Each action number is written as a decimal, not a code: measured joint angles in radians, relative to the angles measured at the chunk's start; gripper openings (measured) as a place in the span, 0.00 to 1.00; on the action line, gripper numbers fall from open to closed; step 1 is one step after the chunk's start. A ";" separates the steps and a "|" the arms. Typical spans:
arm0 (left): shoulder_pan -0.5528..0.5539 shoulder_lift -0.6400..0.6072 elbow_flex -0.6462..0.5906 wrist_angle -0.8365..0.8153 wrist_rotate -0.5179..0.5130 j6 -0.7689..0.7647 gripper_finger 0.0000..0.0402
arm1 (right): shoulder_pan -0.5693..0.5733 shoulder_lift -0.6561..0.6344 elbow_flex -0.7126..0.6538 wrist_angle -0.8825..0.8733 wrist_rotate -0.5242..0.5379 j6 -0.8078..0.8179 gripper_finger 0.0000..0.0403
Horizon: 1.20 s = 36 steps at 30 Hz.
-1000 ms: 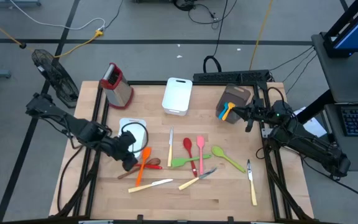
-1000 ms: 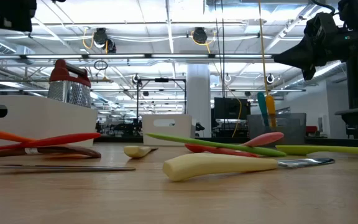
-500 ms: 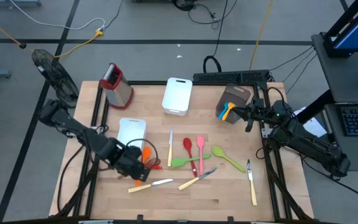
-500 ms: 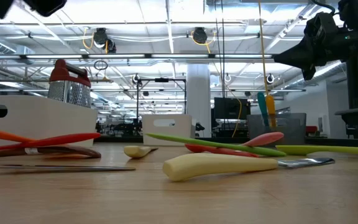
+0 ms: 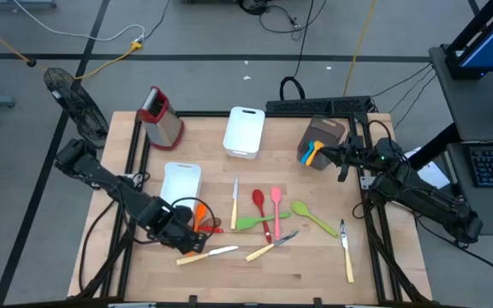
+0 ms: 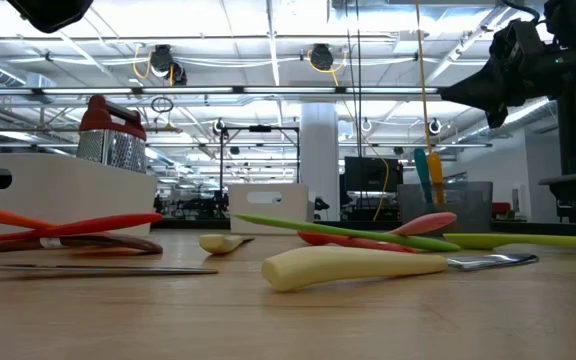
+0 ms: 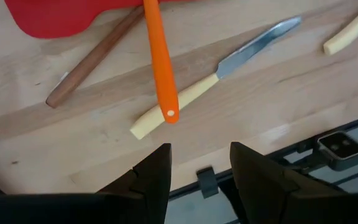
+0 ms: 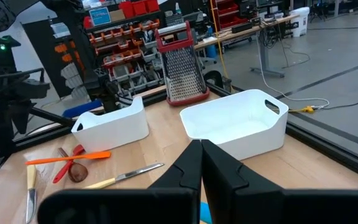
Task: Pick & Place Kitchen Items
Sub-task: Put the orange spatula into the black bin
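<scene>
Table (image 5: pixel 315 265): pale wood, utensils scattered.
Left tool (image 7: pixel 199 163): part-open, empty, over long orange silicone spatula (image 7: pixel 160 62).
Right tool (image 8: pixel 201 163): closed, empty.

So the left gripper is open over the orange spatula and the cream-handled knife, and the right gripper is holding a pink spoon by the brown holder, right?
Not quite. The right gripper is shut and holds nothing, as the right wrist view shows; it does hover by the brown holder. The rest stands: the left gripper is open over the orange spatula and the cream-handled knife.

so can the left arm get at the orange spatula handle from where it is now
Probably yes. The left gripper hangs open right above the orange spatula handle, which lies on top, crossing a cream-handled knife; nothing covers it.
</scene>
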 joint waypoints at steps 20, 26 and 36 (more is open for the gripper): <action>0.001 0.075 0.000 0.009 0.012 -0.074 0.42 | 0.000 0.000 0.000 0.000 0.000 0.000 0.01; 0.002 0.116 0.000 0.009 -0.004 -0.071 0.42 | 0.000 0.000 0.000 0.000 0.000 0.000 0.01; 0.026 0.183 0.000 0.006 -0.012 -0.062 0.42 | 0.000 0.000 0.000 0.000 0.000 0.000 0.01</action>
